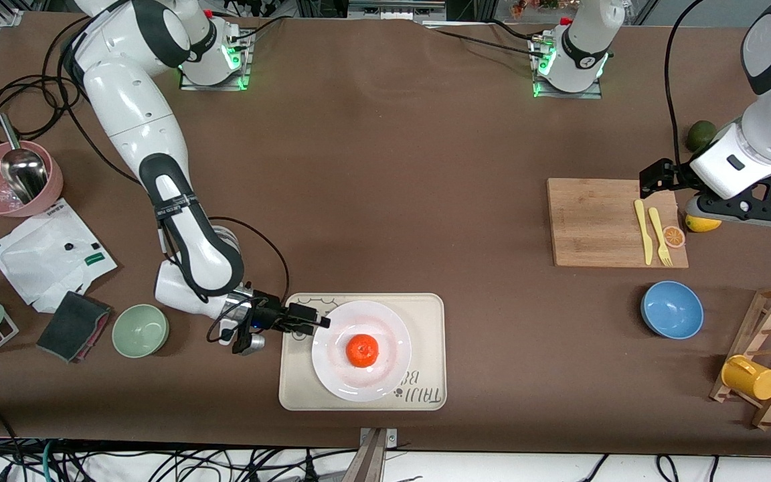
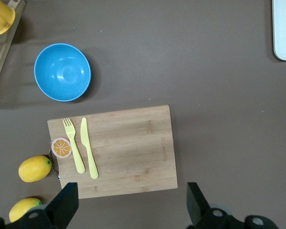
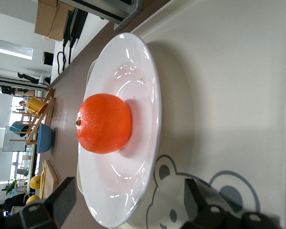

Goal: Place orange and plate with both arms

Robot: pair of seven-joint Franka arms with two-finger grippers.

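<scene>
The orange [image 1: 363,350] sits in the middle of the white plate [image 1: 393,333]. The plate rests on a cream bear-printed tray [image 1: 427,320] near the front camera. My right gripper [image 1: 309,320] is low at the plate's edge toward the right arm's end, open. In the right wrist view the plate's rim [image 3: 133,71] lies between its spread fingers [image 3: 62,200], with the orange [image 3: 104,123] on the plate and the tray [image 3: 229,95] beneath. My left gripper [image 1: 653,179] is open and empty, up over the edge of the wooden cutting board [image 2: 119,148].
The cutting board [image 1: 600,222] holds a yellow knife and fork and an orange slice [image 1: 674,236]. A lemon [image 1: 702,223], a blue bowl [image 1: 672,309] and a rack with a yellow cup [image 1: 750,377] are close by. A green bowl [image 1: 140,330] stands beside the right gripper.
</scene>
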